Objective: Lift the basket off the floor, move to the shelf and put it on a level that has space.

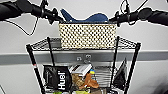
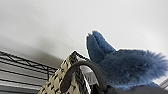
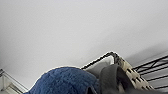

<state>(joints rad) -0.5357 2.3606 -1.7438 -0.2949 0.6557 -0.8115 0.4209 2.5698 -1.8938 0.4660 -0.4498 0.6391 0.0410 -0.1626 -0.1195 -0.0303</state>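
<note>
The cream woven basket (image 1: 87, 35) stands on the level (image 1: 42, 44), the black wire shelf's (image 1: 32, 60) topmost tier. A blue plush thing (image 1: 95, 18) sticks out of it. My left gripper (image 1: 58, 18) meets the basket's left end at the rim, and my right gripper (image 1: 113, 19) meets the right end. In the left wrist view the basket's weave (image 2: 56, 82) and a dark loop handle (image 2: 82, 67) sit close, with the blue plush (image 2: 130, 67) beside them. The right wrist view shows the plush (image 3: 62, 81), the other handle (image 3: 110, 77) and the rim (image 3: 132, 75). The floor lies hidden below the rack.
A pale wall with a grey rail (image 1: 150, 56) runs right behind the rack. On the tier below lie a black Huel bag (image 1: 58, 77), a white box (image 1: 81, 68), orange packets (image 1: 88, 82) and a dark pouch (image 1: 120, 75).
</note>
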